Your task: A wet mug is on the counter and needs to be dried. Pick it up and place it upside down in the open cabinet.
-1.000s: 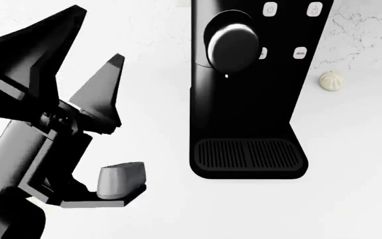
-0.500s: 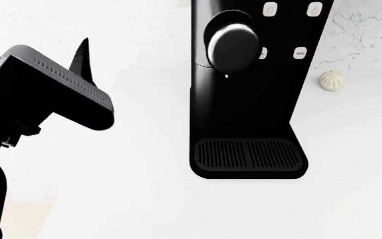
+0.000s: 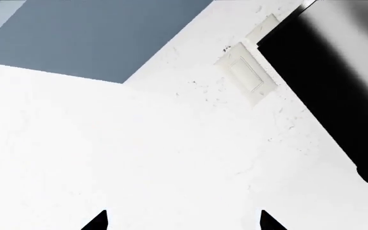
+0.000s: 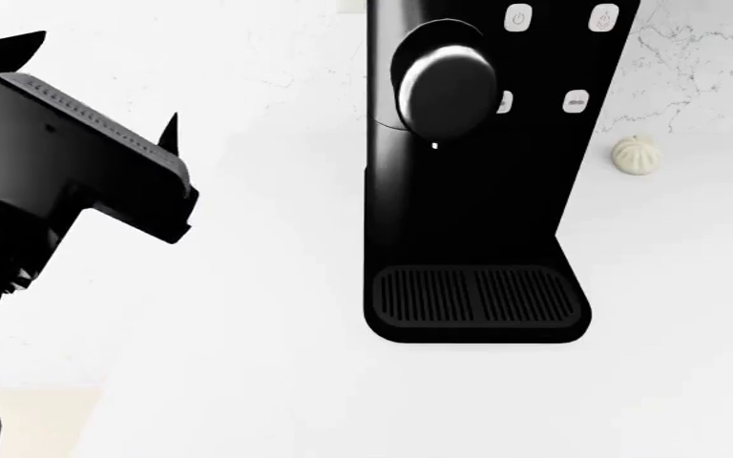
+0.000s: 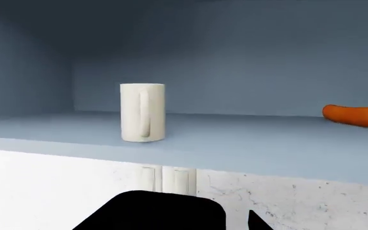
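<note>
The cream mug (image 5: 142, 112) stands on the blue shelf of the open cabinet (image 5: 267, 143), handle towards the right wrist camera; I cannot tell which end is down. It touches no gripper. My right gripper (image 5: 184, 223) is below and in front of the shelf. One fingertip (image 5: 256, 221) shows far off centre and the other is lost against a black shape. My left gripper (image 3: 184, 223) is open and empty over the white counter (image 4: 252, 382). In the head view the left gripper (image 4: 99, 86) is at the far left, points up. That view does not show the mug.
A black coffee machine (image 4: 469, 210) stands mid-counter with its drip tray (image 4: 475, 296) in front. A small ribbed cream ball (image 4: 637, 155) lies to its right. An orange object (image 5: 356, 116) lies on the shelf right of the mug. A wall outlet (image 3: 248, 76) sits under the cabinet.
In the head view the left arm has swung further left. A second ago a grey part of its gripper showed low down; that part does not show there now. A dark shape has entered at the right edge.
</note>
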